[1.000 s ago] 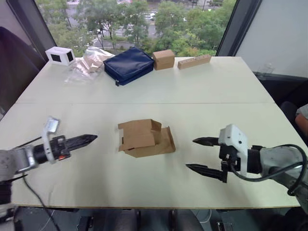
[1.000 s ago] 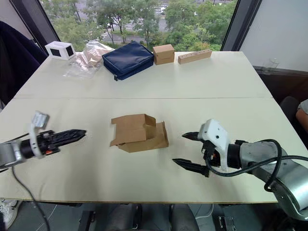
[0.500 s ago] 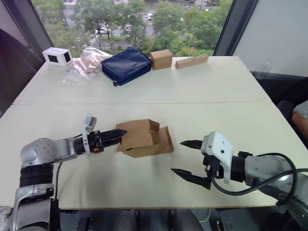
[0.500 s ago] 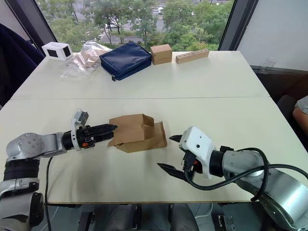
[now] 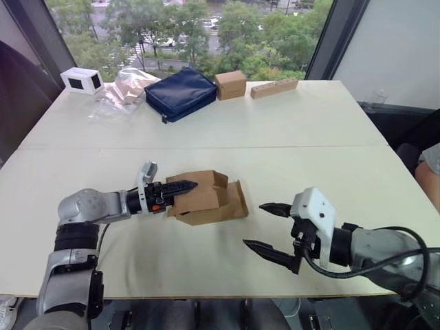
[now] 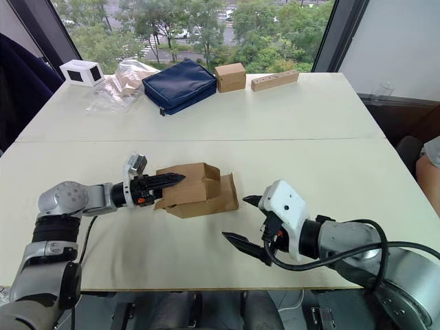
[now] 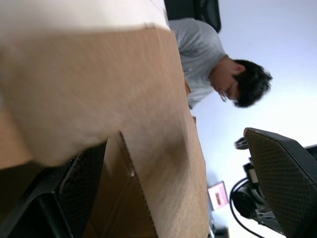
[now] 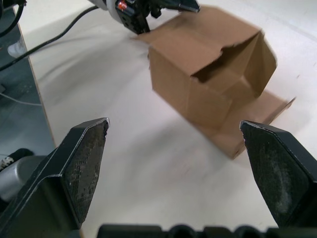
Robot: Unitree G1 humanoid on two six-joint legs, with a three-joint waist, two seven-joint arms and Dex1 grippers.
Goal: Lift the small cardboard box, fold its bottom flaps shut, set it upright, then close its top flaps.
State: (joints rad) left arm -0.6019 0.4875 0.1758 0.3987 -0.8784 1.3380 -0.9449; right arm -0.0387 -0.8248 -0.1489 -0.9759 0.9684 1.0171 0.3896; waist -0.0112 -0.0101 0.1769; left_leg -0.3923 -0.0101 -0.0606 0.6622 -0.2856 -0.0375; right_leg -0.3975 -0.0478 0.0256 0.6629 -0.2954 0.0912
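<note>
The small cardboard box (image 5: pixel 206 199) lies on its side mid-table, its flaps (image 5: pixel 237 196) hanging open at the end that faces my right arm. Which flaps are bottom and which top I cannot tell. My left gripper (image 5: pixel 180 186) is at the box's left end, open, with one finger over the top panel. In the left wrist view a cardboard panel (image 7: pixel 148 124) stands between its two fingers. My right gripper (image 5: pixel 254 225) hovers open to the right of the box, apart from it. The right wrist view shows the box (image 8: pixel 208 84) ahead, between the spread fingers (image 8: pixel 89 163).
Along the far edge stand a white box (image 5: pixel 84 80), a clear plastic bag (image 5: pixel 124 86), a navy pouch (image 5: pixel 182 93), another small brown box (image 5: pixel 232 84) and a long brown block (image 5: pixel 276 87). A person (image 5: pixel 430 172) sits at the table's right side.
My left gripper has moved right from the open table to the box's left end and over its top panel. The right gripper stays open, a little nearer the front edge.
</note>
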